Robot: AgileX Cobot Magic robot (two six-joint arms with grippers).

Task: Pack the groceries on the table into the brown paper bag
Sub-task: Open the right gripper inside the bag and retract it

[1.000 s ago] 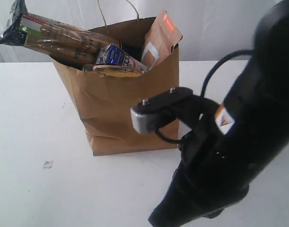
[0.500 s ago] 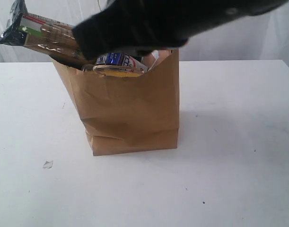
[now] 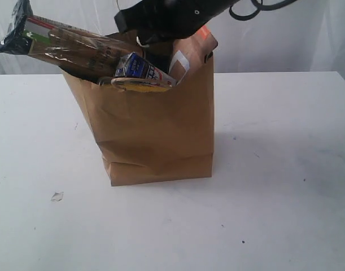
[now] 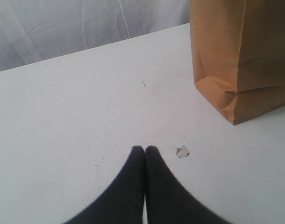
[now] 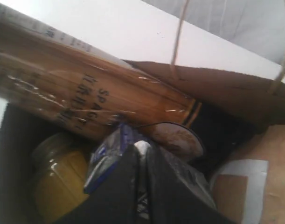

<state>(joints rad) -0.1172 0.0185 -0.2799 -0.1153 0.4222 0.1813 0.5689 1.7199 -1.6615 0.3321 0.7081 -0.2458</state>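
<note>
While our right arm [image 3: 172, 17] hangs over the bag [image 3: 155, 130], which stands upright mid-table [image 3: 285, 169], its gripper [image 5: 141, 150] sits just above the open mouth. The fingers are pressed together, gripping nothing we can make out. Inside, the spaghetti [image 3: 65, 48] slants out over the left rim, the blue pouch [image 3: 141, 69] lies atop the yellow container [image 5: 63, 177], and the brown pouch [image 3: 189, 56] leans at the right wall. Our left gripper [image 4: 144, 150] hovers over bare tabletop, fingers clenched on nothing, with a crumb [image 4: 182, 151] just beside its tips and the bag well apart.
</note>
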